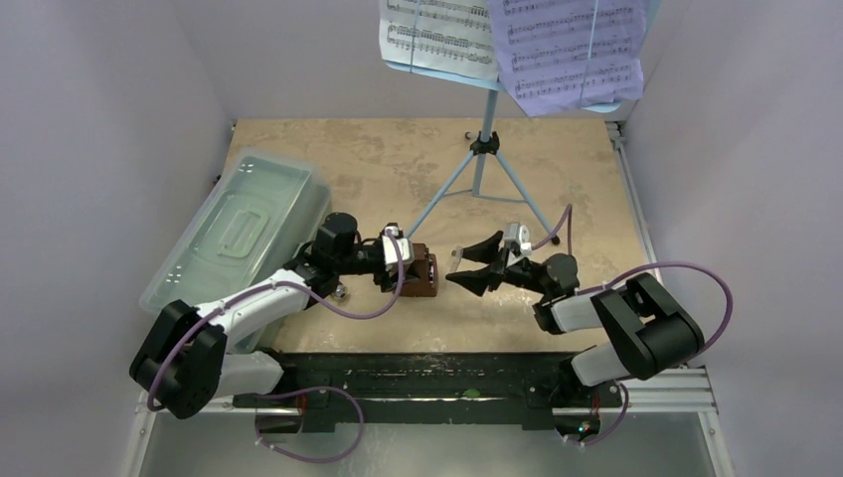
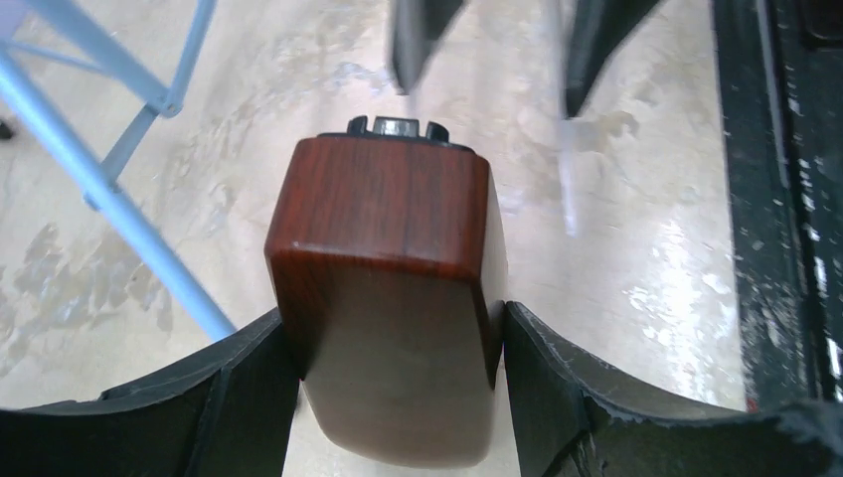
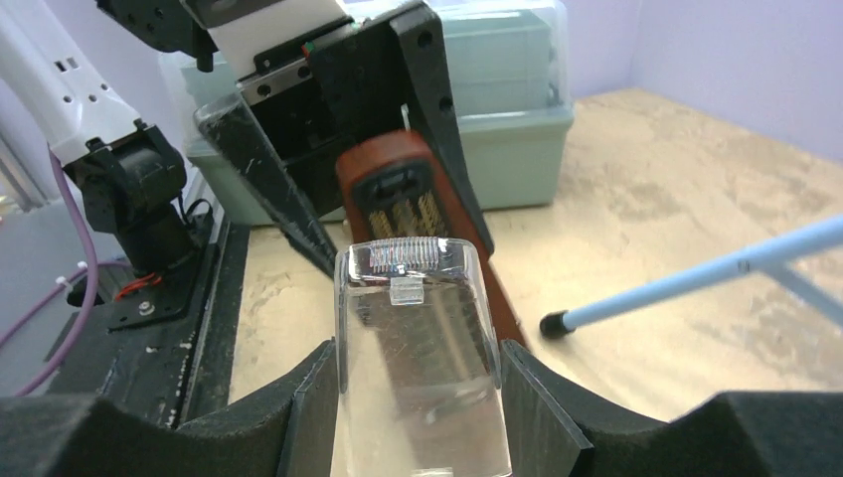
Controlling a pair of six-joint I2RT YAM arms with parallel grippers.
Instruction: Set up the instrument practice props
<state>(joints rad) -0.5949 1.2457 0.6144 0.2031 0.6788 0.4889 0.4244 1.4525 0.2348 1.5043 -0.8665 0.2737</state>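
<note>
The brown metronome [image 1: 422, 273] sits between the two arms, and my left gripper [image 1: 410, 270] is shut on its wooden body [image 2: 388, 278]. Its clear cover [image 3: 418, 328] is off and held just in front of the metronome's exposed face [image 3: 398, 194]. My right gripper [image 3: 418, 373] is shut on that cover, both pads against its sides. From above, the right gripper [image 1: 459, 268] stops a small gap short of the metronome. The light-blue music stand [image 1: 484, 149] stands at the back. A white page [image 1: 442, 35] and a lilac page [image 1: 572, 50] rest on its desk.
A large clear lidded box [image 1: 239, 224] lies along the left side, behind the left arm. The stand's tripod legs [image 2: 109, 199] spread close behind both grippers; one rubber foot [image 3: 553, 324] rests just right of the cover. A black rail [image 1: 427, 373] runs along the near edge.
</note>
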